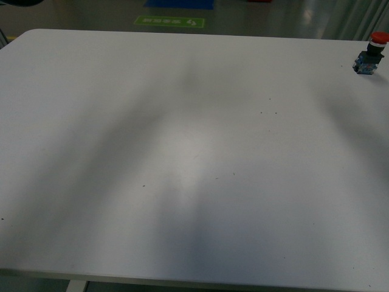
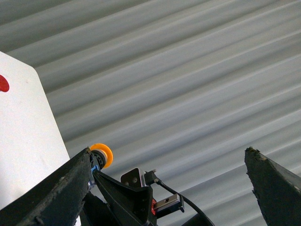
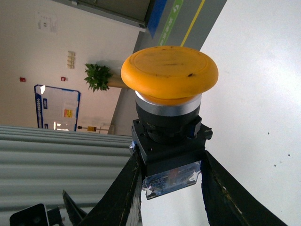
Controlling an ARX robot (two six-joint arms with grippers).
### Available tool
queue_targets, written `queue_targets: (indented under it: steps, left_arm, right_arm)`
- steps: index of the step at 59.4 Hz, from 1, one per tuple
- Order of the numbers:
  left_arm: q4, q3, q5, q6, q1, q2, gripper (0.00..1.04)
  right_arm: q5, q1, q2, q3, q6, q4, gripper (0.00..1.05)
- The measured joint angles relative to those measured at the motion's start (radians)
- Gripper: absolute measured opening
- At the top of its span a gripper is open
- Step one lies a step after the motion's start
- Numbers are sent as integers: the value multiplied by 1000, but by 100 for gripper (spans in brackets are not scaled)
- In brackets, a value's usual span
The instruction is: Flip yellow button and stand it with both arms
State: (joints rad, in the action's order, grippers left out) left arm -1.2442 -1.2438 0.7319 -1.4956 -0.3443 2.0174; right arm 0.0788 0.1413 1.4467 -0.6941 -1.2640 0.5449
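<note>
Above the table (image 1: pixel 182 182), the right gripper (image 3: pixel 171 181) clamped the yellow button (image 3: pixel 169 75), seemingly mid-handover; the left gripper (image 2: pixel 167 155) gaped empty, probably needing to take it.

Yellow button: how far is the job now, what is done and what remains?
Done: the yellow button is off the table, absent from the front view. In hand: the right hand clamps its block; the left hand is open, empty. Left: the flip with both arms, then standing it on the table.
</note>
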Motion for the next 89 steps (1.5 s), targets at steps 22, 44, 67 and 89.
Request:
queue_targets:
  steps: [22,44,67,89]
  left_arm:
    - [388,451,-1015,1231,43,-395,47]
    - [288,904,-886,1477,183,-714,4]
    - [356,1102,-814,1487,259,-977,4]
    - [467,1217,-733,1488,342,-1201,4]
  right_arm:
    - [-27,5,-41,43,13,-3,29]
    - [11,-26,-38,62,35,29,29]
    - [51,-54,25,52,56,56,29]
    - [58,-57,26,52,65,63,29]
